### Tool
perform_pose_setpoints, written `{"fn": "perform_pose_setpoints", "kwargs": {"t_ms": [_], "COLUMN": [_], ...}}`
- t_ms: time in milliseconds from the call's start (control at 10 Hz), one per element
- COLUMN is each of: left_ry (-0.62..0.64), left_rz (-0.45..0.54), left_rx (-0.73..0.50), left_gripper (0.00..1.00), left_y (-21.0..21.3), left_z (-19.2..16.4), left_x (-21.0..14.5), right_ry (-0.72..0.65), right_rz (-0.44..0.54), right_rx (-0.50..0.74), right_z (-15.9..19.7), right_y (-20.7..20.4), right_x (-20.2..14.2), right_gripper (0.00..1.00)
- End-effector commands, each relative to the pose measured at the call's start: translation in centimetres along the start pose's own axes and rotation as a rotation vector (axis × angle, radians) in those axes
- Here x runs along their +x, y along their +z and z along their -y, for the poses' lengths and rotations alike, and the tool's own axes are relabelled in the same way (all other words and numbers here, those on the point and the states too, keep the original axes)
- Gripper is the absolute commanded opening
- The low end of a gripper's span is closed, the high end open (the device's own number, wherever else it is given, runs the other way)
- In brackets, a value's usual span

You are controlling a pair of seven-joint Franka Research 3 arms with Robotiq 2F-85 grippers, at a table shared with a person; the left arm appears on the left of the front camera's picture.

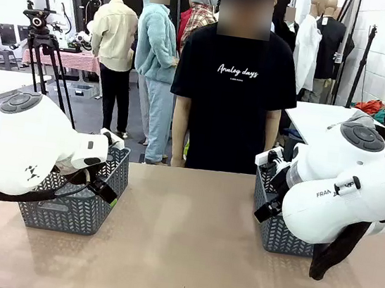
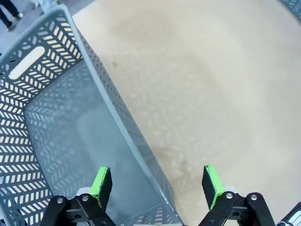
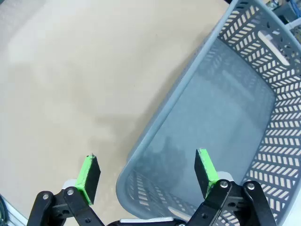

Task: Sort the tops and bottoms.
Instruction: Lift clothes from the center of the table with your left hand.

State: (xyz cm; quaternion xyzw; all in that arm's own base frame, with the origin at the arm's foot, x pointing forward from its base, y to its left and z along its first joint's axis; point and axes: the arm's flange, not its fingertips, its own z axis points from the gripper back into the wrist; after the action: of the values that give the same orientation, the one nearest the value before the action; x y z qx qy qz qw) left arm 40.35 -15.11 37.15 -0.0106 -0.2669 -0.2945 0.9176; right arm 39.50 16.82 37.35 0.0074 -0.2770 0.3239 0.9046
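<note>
Since no garment lies in either basket or on the worktop (image 1: 179,242) between them, the sorting looks to be at its very start, waiting for the first piece. Where the tops and bottoms are I cannot tell. The left basket (image 1: 70,213) stands at nine o'clock on the worktop and the right basket (image 1: 276,233) at three o'clock. A person (image 1: 232,99) in a black T-shirt stands at twelve o'clock, at the far edge, arms down. The left gripper (image 2: 155,176) hangs over the inner rim of its basket, jaws spread wide with nothing between the green pads. The right gripper (image 3: 146,162) hovers the same way over the inner rim of the other basket, also wide open and holding nothing. The next move probably depends on a garment reaching the worktop, perhaps from the person. One arm would then need to swing toward the six o'clock middle, come down on the cloth, and pinch a fold thick enough not to slip.
</note>
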Motion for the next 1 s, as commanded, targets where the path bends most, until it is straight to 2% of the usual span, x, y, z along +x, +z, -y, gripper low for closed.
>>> {"fn": "perform_pose_setpoints", "kwargs": {"t_ms": [0, 900], "left_ry": [0.0, 0.0], "left_rz": [0.0, 0.0], "left_rx": [0.0, 0.0], "left_gripper": [1.0, 1.0], "left_y": [0.0, 0.0], "left_z": [0.0, 0.0], "left_x": [0.0, 0.0], "right_ry": [0.0, 0.0], "right_rz": [0.0, 0.0], "right_rx": [0.0, 0.0], "right_z": [0.0, 0.0], "right_y": [0.0, 0.0], "right_x": [0.0, 0.0], "right_gripper": [1.0, 1.0]}}
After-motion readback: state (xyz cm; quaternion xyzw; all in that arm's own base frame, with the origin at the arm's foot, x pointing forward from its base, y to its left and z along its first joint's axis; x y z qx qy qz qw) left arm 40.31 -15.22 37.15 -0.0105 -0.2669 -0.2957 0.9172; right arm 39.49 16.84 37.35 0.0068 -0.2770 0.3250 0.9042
